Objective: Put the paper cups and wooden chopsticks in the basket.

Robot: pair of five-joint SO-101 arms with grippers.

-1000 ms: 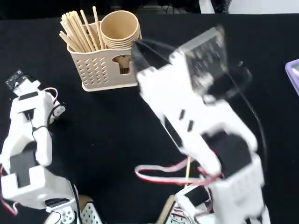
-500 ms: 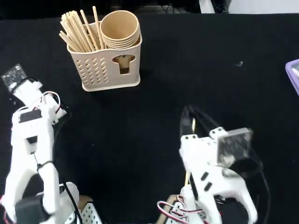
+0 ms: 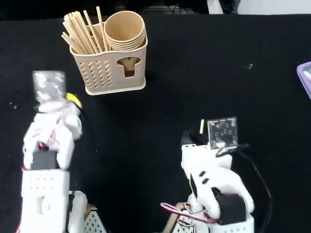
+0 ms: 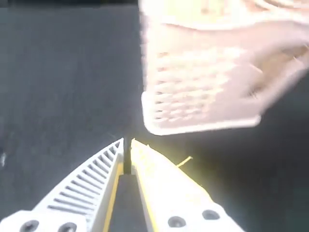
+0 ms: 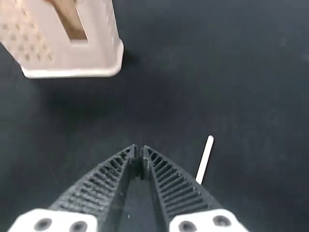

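1. Left arm [image 3: 48, 141] is motion-smeared in my high view; I can't make out its outline or front end.
2. Basket [image 4: 203, 77] is smeared in the left wrist view, with its top cut by the frame edge. In the right wrist view I get both lower corners, the top cropped.
3. Chopstick [image 3: 201, 126] on the tabletop [image 3: 194, 73]: the tip pokes out from under the right arm [image 3: 214, 179], the rest is hidden. In the right wrist view its near end runs behind the fingers [image 5: 176, 191].
4. Paper cups [image 3: 125, 29] are nested; I can't count them.
5. Purple object [image 3: 304, 77] is cut by the frame edge; can't identify it.
6. Speck [image 3: 249, 66] on the tabletop is too small to tell.
7. Both arm bases are cropped at the bottom edge.
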